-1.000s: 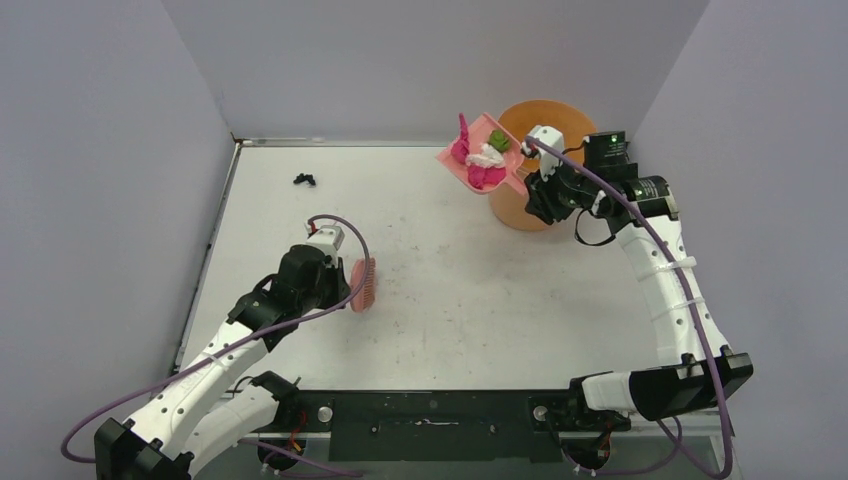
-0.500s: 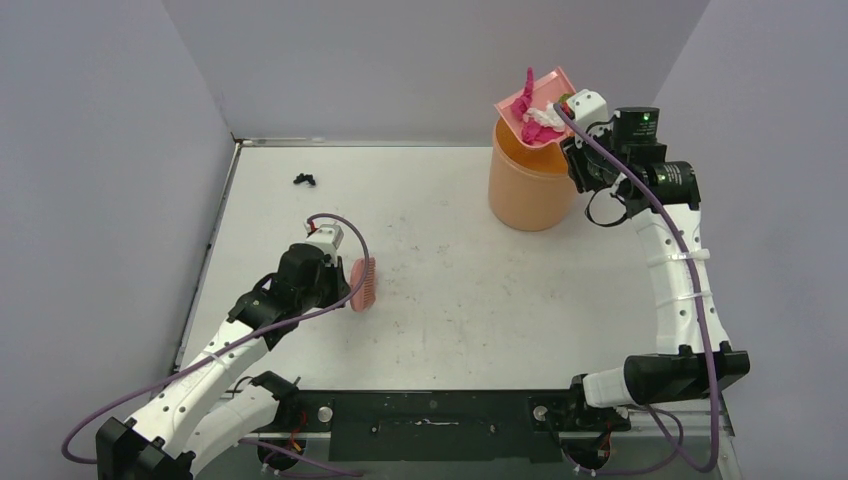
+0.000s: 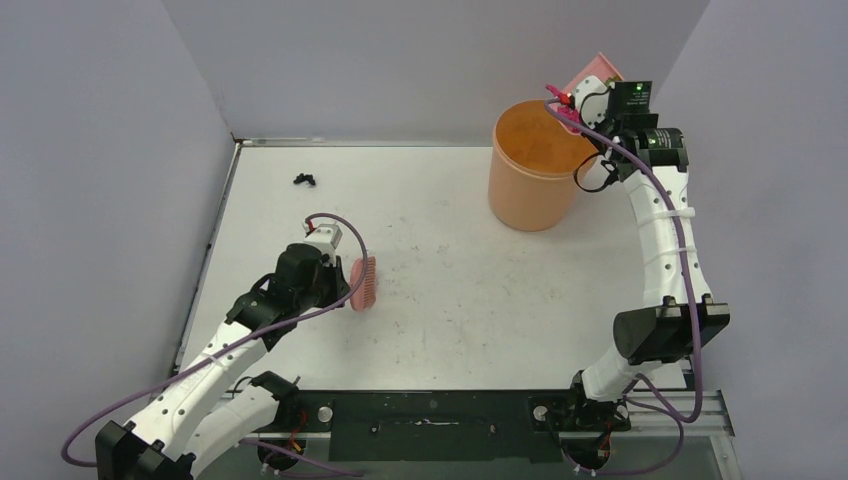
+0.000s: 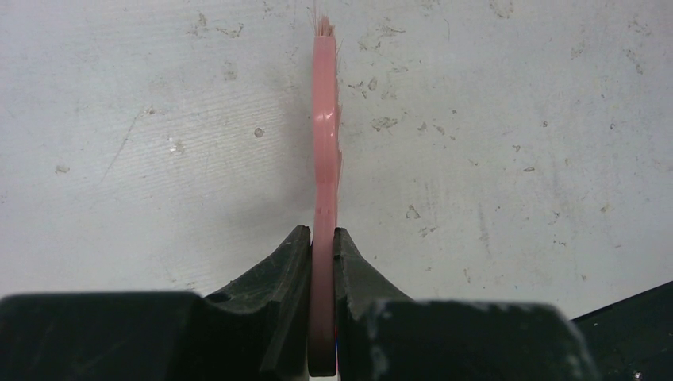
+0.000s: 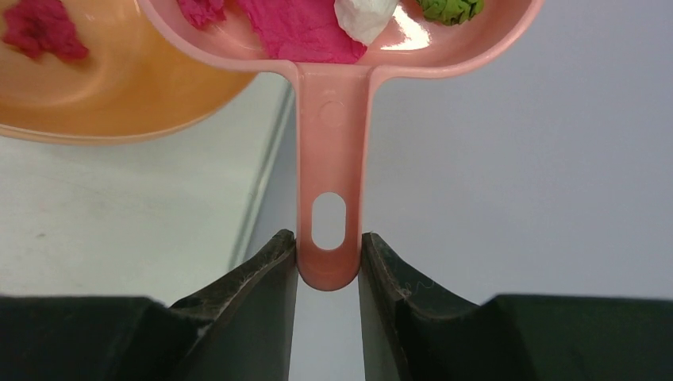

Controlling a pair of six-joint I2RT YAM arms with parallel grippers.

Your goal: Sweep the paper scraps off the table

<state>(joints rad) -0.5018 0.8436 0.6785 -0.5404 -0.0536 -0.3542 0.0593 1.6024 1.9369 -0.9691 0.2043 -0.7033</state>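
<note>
Dustpan (image 5: 329, 119) of paper scraps (image 5: 301, 28) tilts over orange bin (image 3: 530, 185).

We find the bin (image 3: 535, 165) at the far right of the table (image 3: 480, 300), the dustpan (image 5: 329, 159) above its right rim, with paper scraps (image 5: 301, 28) in the pan and another scrap (image 5: 41, 30) in the bin. The brush (image 3: 364, 283) is left of centre, with a lone scrap (image 3: 304, 180) behind it toward the far-left corner.

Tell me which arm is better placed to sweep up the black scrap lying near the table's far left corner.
Left. The left gripper is shut on the pink brush, on the same side as the black scrap. The right gripper holds the dustpan tilted above the orange bin at the far right.
</note>
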